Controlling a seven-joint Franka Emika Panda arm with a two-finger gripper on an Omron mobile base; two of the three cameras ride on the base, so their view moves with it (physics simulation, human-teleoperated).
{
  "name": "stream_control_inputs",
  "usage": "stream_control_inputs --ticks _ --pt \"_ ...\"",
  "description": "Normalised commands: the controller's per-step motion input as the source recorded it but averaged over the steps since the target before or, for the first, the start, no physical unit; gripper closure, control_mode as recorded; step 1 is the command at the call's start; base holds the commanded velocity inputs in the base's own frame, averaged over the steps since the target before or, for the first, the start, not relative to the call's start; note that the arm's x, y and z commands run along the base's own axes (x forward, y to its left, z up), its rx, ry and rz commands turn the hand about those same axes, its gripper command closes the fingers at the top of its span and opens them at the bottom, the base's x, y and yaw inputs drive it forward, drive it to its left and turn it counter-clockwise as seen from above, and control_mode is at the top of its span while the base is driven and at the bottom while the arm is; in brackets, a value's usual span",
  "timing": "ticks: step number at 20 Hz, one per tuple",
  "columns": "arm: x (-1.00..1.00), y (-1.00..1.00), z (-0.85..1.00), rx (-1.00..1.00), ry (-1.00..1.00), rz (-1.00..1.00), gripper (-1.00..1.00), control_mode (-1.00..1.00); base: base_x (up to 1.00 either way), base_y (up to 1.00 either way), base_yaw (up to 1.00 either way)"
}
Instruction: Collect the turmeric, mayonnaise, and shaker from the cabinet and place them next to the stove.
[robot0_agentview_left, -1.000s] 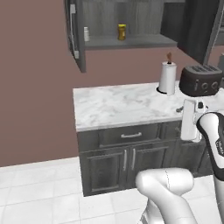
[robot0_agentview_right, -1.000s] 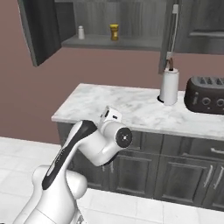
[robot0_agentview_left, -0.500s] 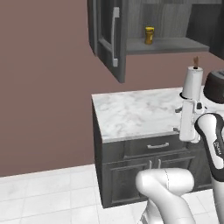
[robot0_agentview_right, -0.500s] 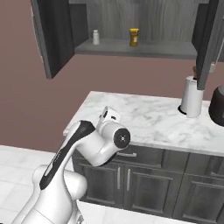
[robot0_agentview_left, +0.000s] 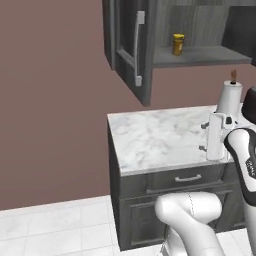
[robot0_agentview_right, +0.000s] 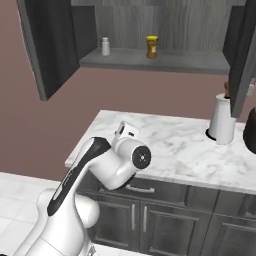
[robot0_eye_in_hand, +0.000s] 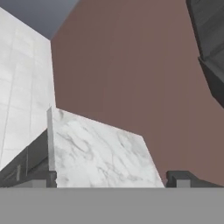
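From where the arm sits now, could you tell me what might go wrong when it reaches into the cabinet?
1. The open cabinet door hangs over the counter's left end; a rising arm could strike it.
2. The shaker and the turmeric stand high on the shelf, and the open gripper is low above the counter, so the reach may be long.
3. The shaker is small and could topple.

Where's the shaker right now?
The shaker stands on the open cabinet's shelf, in the right base view left of the turmeric and apart from it.
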Motion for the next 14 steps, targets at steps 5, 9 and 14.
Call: stream_control_inputs --ticks 5,9,14 --pt "0.00 0.00 0.00 0.00 0.00 0.00 -1.00 1.00 0.23 -0.39 0.02" --pt "0.00 0.00 0.00 0.00 0.00 0.00 -1.00 1.00 0.16 -0.40 0.02" --pt "0.00 0.00 0.00 0.00 0.00 0.00 -1.00 1.00 0.18 -0.30 0.00"
